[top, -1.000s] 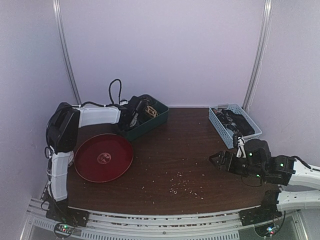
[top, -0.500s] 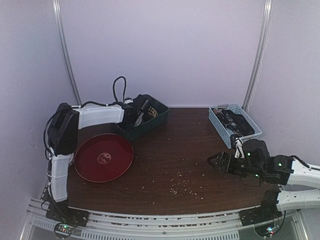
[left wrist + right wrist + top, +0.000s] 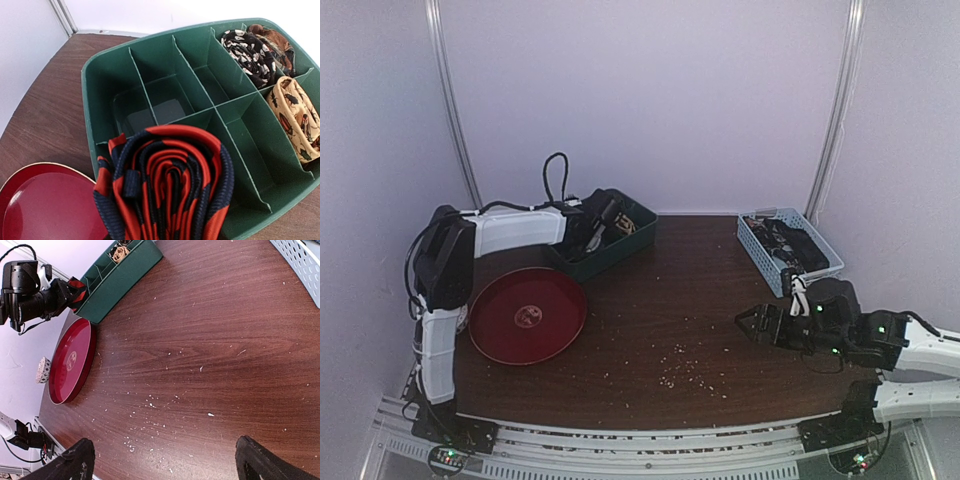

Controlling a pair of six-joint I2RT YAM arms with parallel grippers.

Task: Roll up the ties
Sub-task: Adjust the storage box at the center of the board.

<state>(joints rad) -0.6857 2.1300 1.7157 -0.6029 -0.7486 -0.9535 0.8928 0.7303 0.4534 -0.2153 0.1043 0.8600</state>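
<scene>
The striped tie, coiled in orange-red and dark navy bands, is held in the left gripper just above the near wall of the green box. The fingers are hidden behind the coil in the wrist view, so the grip is judged closed on the fabric. The right gripper is spread wide and holds nothing, hovering low over the table, well apart from the box. The main risk is judged to be unrolling: the woven fabric is soft and springy, and if it is released before it is seated between the dividers, the coil is likely to loosen. A second risk is snagging. The dividers are thin, rigid plastic, and the coil appears about as wide as one compartment, so a layer may be caught on an edge and left perched on top. The coil may also be dropped outside the wall, toward the red plate, if the release is made too near. Three compartments at the far right are already filled: a black-and-white tie, a brown patterned tie and a tan tie printed with insects, all in soft folded coils. The plate is glossy and round; the table is dark wood grain, scattered with pale crumbs.
</scene>
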